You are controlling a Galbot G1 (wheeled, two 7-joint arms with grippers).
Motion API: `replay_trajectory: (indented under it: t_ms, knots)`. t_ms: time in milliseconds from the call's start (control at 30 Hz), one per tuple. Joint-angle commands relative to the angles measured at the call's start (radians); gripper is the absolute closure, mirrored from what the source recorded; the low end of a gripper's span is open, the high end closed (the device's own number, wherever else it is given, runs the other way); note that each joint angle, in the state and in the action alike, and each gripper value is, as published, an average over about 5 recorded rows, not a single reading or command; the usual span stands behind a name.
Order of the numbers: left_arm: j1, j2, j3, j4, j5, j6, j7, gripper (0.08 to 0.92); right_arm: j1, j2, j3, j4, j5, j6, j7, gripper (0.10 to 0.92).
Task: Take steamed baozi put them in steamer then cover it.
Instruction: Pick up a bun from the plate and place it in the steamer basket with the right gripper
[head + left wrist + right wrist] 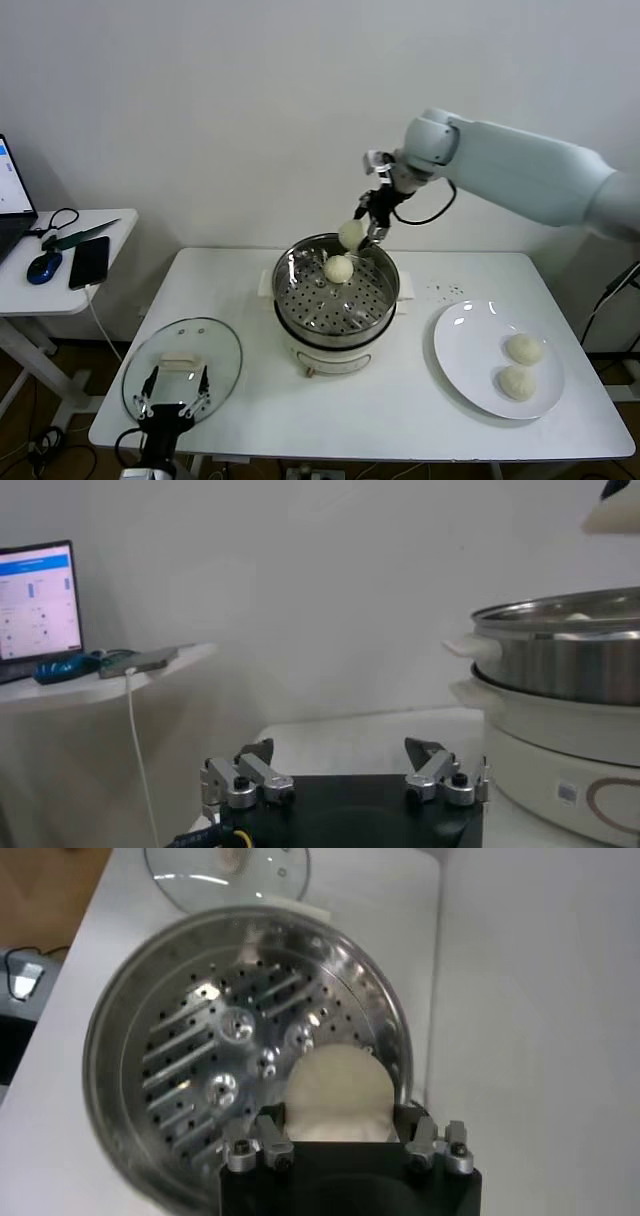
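My right gripper (358,232) is shut on a cream-white steamed baozi (350,235), held just above the far rim of the shiny steamer (300,312). The right wrist view looks down past the held baozi (337,1088) onto the perforated tray (200,1048). Another baozi (339,268) lies on the tray toward the back. Two more baozi (524,348) (518,381) sit on the white plate (465,345) at the right. The glass cover (215,345) lies flat at the table's front left. My left gripper (172,397) hangs open over its near edge, holding nothing.
A side table (110,235) at the left carries a phone (89,262), a mouse (44,267) and a laptop edge. The steamer's white base (540,755) stands close beside the left gripper (345,765) in the left wrist view. The wall is right behind the table.
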Motion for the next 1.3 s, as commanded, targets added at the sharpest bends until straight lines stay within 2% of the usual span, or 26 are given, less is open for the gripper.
replay_trajectory:
  t_ms: [33,767,933,1033,1300]
  knots:
    - [-0.004,0.002,0.0,0.001,0.0,0.007,-0.006,0.177,-0.095,0.165,-0.024,-0.057,0.002,-0.012,0.02,0.33]
    - [-0.007,0.004,-0.013,0.022,-0.002,0.01,-0.017,0.177,-0.177,0.196,-0.041,-0.105,-0.014,-0.011,0.044,0.329]
    - [-0.004,0.003,-0.013,0.024,-0.002,0.007,-0.018,0.177,-0.17,0.186,-0.034,-0.1,-0.007,-0.013,0.047,0.266]
    - [-0.002,0.002,-0.012,0.024,-0.002,0.005,-0.018,0.177,-0.143,0.164,-0.033,-0.086,-0.006,-0.01,0.037,0.216]
    - [0.009,0.003,-0.013,0.022,-0.004,0.001,-0.02,0.177,0.098,-0.043,-0.105,0.089,0.047,0.05,-0.043,0.203]
